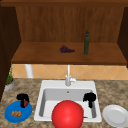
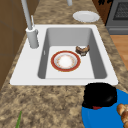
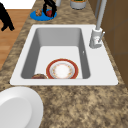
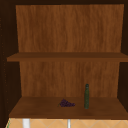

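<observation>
My left hand [image 1: 22,98] hovers over a blue plate [image 1: 9,114] on the counter left of the sink, fingers curled round a small red thing [image 1: 26,102]. The left side view has this hand [image 2: 100,95] low over the plate [image 2: 100,121], red [image 2: 96,108] peeking out under it. From the right, the hand [image 3: 48,5] loops round the red thing [image 3: 49,13]. Brown pieces [image 1: 16,114] lie on the plate. My right hand [image 1: 89,97] hangs in front of the sink's right part with relaxed fingers, holding nothing; it also appears as a hand [image 3: 5,17] at the right side view's left edge.
A red-rimmed plate [image 2: 65,61] and a brown curved item [image 2: 82,49] lie in the white sink [image 2: 25,72]. The faucet [image 1: 68,76] stands behind. A white plate [image 1: 116,115] sits right of the sink, a potted plant [image 1: 9,80] far left. Grapes [image 4: 66,103] and a green bottle [image 4: 86,96] are on the shelf.
</observation>
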`<control>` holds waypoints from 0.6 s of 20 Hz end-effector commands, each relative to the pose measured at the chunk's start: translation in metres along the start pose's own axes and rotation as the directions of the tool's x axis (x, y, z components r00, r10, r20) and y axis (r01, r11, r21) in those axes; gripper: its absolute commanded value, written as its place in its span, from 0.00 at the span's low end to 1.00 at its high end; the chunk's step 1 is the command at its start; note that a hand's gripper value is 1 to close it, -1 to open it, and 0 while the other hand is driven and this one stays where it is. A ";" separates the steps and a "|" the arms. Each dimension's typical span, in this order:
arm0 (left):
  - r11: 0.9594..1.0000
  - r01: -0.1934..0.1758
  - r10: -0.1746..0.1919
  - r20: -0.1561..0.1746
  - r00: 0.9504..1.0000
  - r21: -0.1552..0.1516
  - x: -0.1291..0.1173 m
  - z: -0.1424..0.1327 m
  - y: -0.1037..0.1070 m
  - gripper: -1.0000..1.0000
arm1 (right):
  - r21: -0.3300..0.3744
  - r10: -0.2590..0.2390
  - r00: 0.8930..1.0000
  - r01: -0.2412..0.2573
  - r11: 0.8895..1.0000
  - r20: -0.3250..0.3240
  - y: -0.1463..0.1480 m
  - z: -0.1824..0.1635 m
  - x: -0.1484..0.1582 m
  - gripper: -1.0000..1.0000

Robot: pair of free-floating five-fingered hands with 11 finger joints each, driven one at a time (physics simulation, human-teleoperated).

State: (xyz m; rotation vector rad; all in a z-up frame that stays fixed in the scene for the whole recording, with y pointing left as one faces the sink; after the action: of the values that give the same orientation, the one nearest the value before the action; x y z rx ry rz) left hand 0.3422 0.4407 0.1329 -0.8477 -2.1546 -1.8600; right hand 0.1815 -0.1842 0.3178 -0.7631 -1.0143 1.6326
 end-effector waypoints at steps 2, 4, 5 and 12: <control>1.000 -0.031 0.031 0.022 0.999 -0.005 0.011 -0.005 0.021 1.00 | 0.000 0.000 1.000 0.000 1.000 0.000 0.000 0.000 0.000 0.50; 1.000 -0.026 0.027 0.024 0.999 -0.007 0.018 -0.008 0.033 1.00 | 0.000 0.000 1.000 0.000 1.000 0.000 0.000 0.000 0.000 0.50; 1.000 -0.024 0.025 0.024 0.999 -0.008 0.021 -0.010 0.038 1.00 | 0.000 0.000 1.000 0.000 1.000 0.000 0.000 0.000 0.000 0.50; 1.000 -0.009 0.009 0.017 1.000 -0.004 0.049 -0.041 0.079 1.00 | 0.000 0.000 1.000 0.000 1.000 0.000 0.000 0.000 0.000 0.50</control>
State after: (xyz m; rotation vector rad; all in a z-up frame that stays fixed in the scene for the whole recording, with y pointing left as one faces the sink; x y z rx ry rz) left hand 0.3355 0.4337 0.2087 -0.8292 -2.1537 -1.8438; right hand 0.1815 -0.1842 0.3178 -0.7631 -1.0143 1.6326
